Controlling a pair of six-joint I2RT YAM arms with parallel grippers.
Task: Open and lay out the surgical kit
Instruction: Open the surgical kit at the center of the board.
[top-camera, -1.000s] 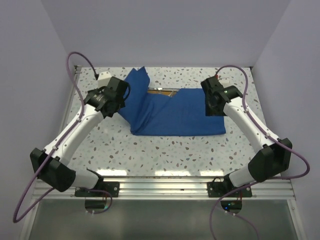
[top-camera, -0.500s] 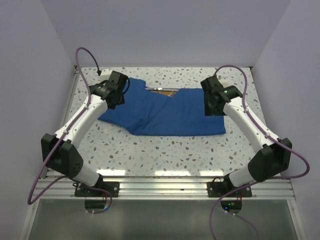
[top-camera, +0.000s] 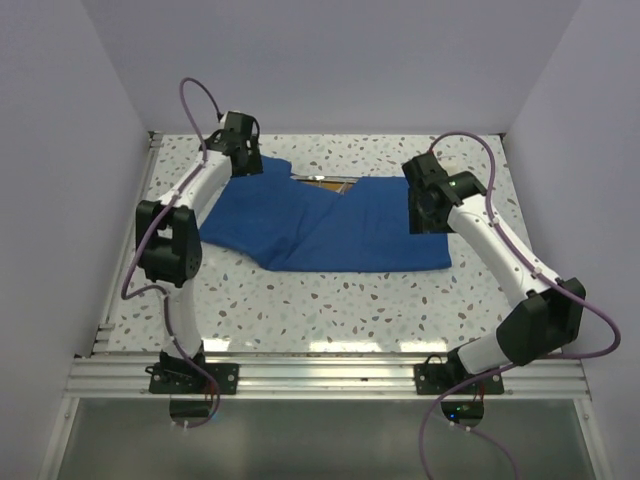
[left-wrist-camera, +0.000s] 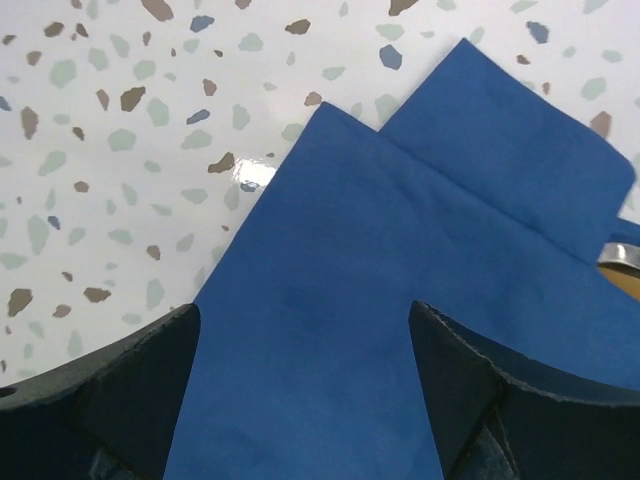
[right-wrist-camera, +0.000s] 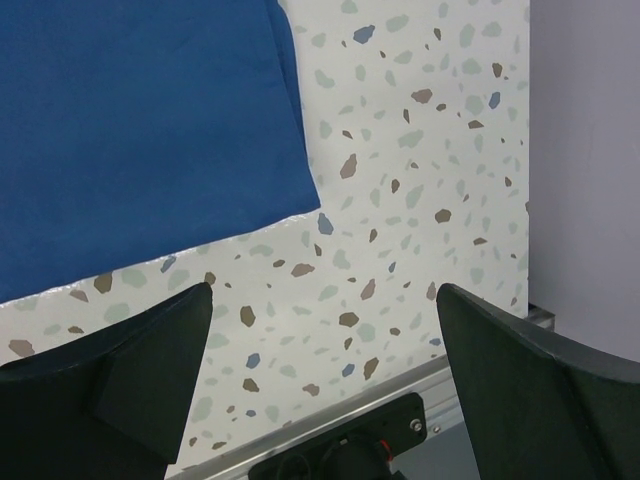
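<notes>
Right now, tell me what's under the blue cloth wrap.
Only a sliver of the steel tray, orange-brown inside, peeks out at the far edge of the blue cloth wrap. The rest, and anything else beneath, is covered.

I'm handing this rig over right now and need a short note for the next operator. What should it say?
Left gripper: open, empty, over the far-left corner of the blue cloth wrap.
Right gripper: open, empty, at the wrap's right edge.
Steel tray: mostly covered, rim peeking out at the far side.
Done: left flap spread on the table.
Left: unfold the rest, lay out instruments, none visible yet.
</notes>
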